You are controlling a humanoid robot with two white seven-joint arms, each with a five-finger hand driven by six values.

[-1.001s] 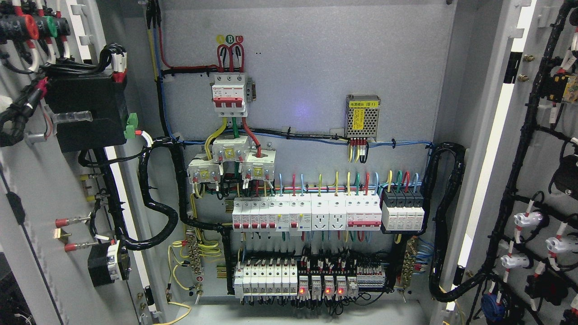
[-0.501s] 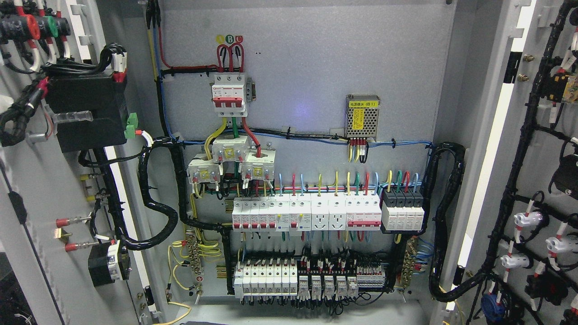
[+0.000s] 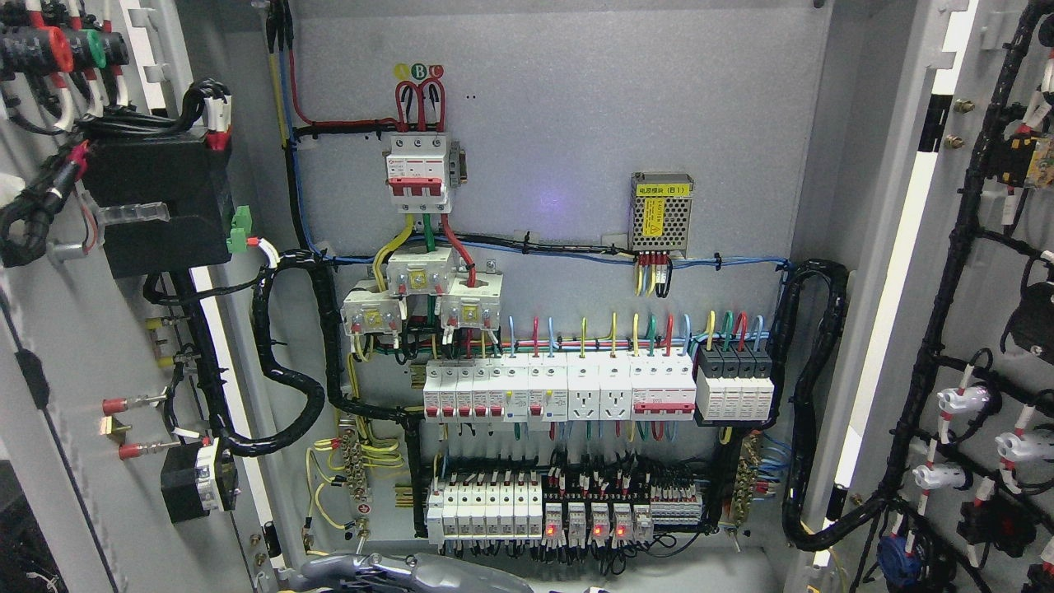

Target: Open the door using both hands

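1. Grey metal fills my view: the back panel of the cabinet, which I use as my landmark.
2. Left of the panel, the left door stands swung wide open, its inner face carrying a black box and black cable bundles.
3. Right of the panel, the right door is also swung open, with black wiring and white plugs on its inner side.
4. Low on the panel run two rows of white breakers, and some small red lights glow in the lower row.
5. Below the panel, at the bottom edge left of the middle, I see a grey robot hand lying sideways. I cannot tell which arm it belongs to, nor whether its fingers are apart or together.
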